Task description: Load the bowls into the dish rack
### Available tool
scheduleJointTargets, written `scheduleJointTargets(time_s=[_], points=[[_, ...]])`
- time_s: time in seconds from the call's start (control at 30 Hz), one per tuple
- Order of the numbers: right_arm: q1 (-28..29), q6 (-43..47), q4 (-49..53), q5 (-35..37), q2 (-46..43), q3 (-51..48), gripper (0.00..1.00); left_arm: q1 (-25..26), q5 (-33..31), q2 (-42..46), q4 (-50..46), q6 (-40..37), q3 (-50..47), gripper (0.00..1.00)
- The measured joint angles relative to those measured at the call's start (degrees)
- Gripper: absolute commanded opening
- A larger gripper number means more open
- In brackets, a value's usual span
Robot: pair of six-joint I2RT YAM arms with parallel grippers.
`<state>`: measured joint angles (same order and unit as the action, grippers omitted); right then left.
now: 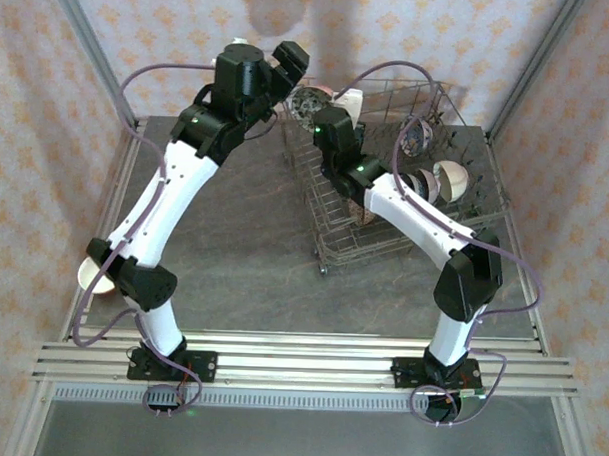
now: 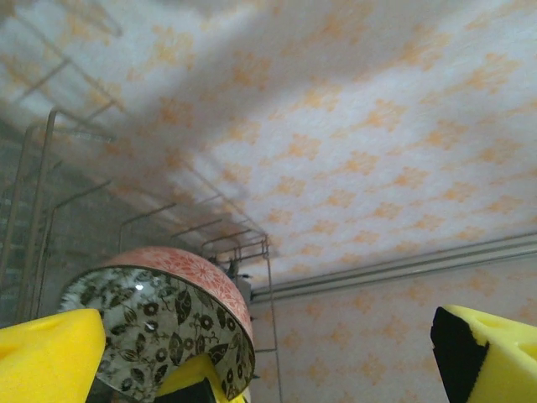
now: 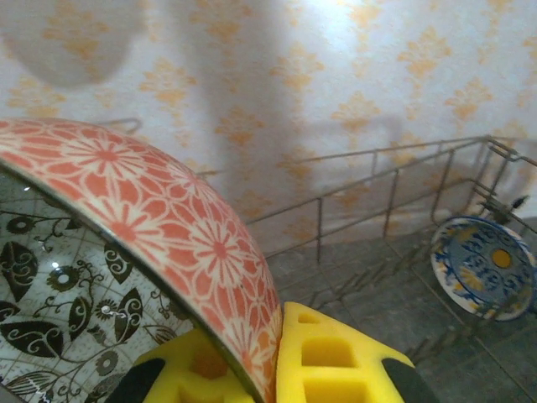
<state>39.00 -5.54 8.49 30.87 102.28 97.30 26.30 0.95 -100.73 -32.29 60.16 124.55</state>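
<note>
Right wrist view: right gripper (image 3: 264, 363) clamps the rim of a red-floral bowl (image 3: 168, 218) at the far-left corner of the dish rack (image 1: 331, 234); left gripper (image 2: 268, 361) stands wide apart.

An orange-flowered bowl (image 3: 168, 218), black leaves inside, curves across the left of the frame, its rim pinched in the yellow-padded right gripper (image 3: 262, 369) at bottom centre. At right, a blue-patterned bowl (image 3: 485, 267) stands in the wire dish rack (image 3: 394, 180).
</note>
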Motion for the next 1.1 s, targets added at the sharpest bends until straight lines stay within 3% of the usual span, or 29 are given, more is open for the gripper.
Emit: scheduleJointTargets(time_s=[0.17,0.3,0.43,0.7,1.1], points=[[-2.0,-2.6,10.1,3.8,2.8,9.1,0.00,-2.8,-0.2,3.1,1.3,-5.4,-0.1,0.99],[-3.8,-5.1,18.3,8.6,6.0,17.6,0.00,-8.3,3.8,2.6,1.4,-7.8,-0.7,0.98],[-6.7,-7.7,25.7,13.8,9.2,24.1,0.00,-13.1,10.3,-1.0,1.3,-10.9,-2.1,0.95],[-12.1,-13.3,43.6,24.0,23.3,45.0,0.00,-13.9,21.4,-12.8,0.1,-18.3,-4.4,0.94],[-15.8,-17.0,51.7,28.4,35.9,49.7,0.00,-16.2,33.1,-16.7,2.6,-23.7,-9.9,0.89]])
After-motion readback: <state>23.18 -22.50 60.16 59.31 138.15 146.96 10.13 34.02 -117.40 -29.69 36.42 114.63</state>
